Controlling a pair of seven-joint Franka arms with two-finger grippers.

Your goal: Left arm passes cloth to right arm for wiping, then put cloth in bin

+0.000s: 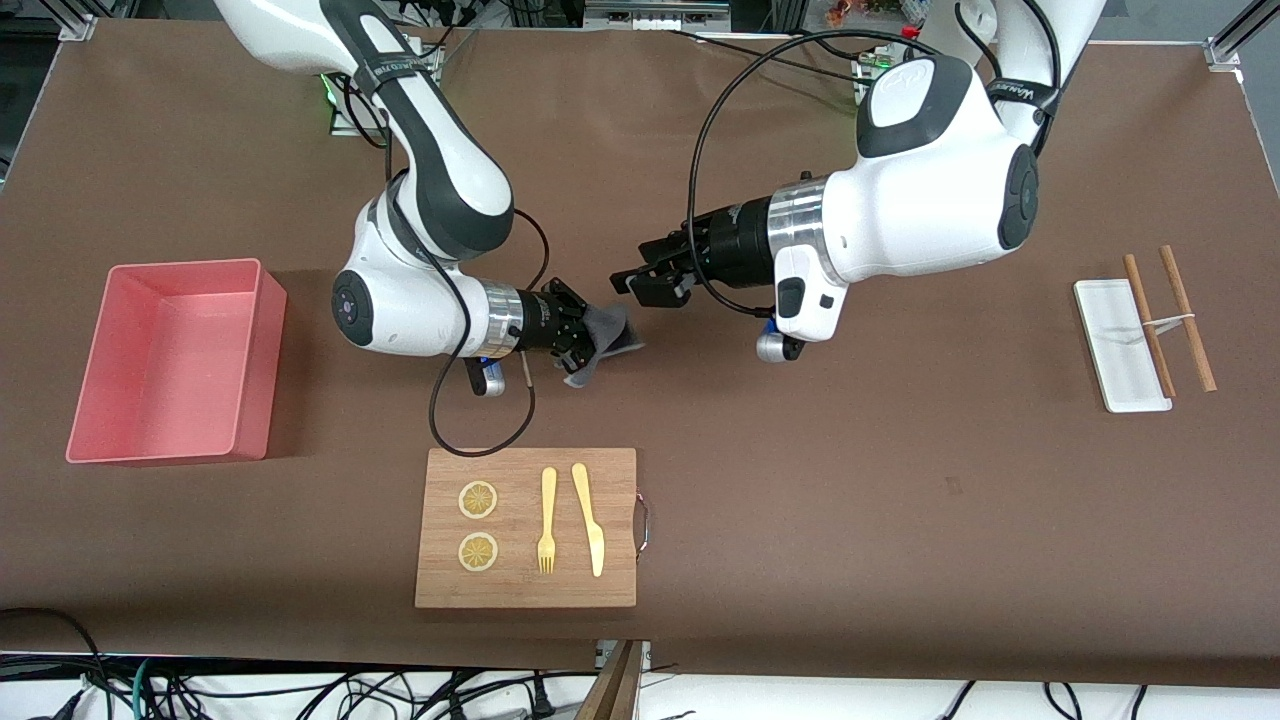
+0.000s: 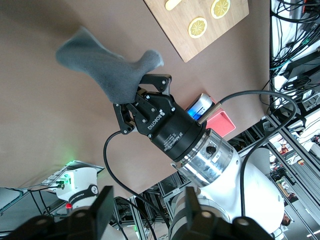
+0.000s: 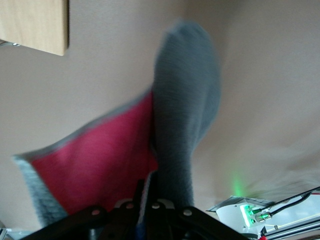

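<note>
The cloth (image 1: 607,333), dark grey with a red-pink side (image 3: 95,160), hangs in the air over the bare table between the two arms. My right gripper (image 1: 588,340) is shut on it, and the right wrist view shows the fabric pinched between its closed fingers (image 3: 150,200). My left gripper (image 1: 630,282) stands open a short way from the cloth, not touching it, with nothing between its fingers (image 2: 101,210). The left wrist view shows the cloth (image 2: 107,65) sticking out of the right gripper. The pink bin (image 1: 255,370) sits toward the right arm's end of the table.
A wooden board (image 1: 620,527) with two lemon slices, a fork and a knife lies nearer to the front camera than the grippers. A small white tray (image 1: 1115,350) with two chopsticks rests toward the left arm's end.
</note>
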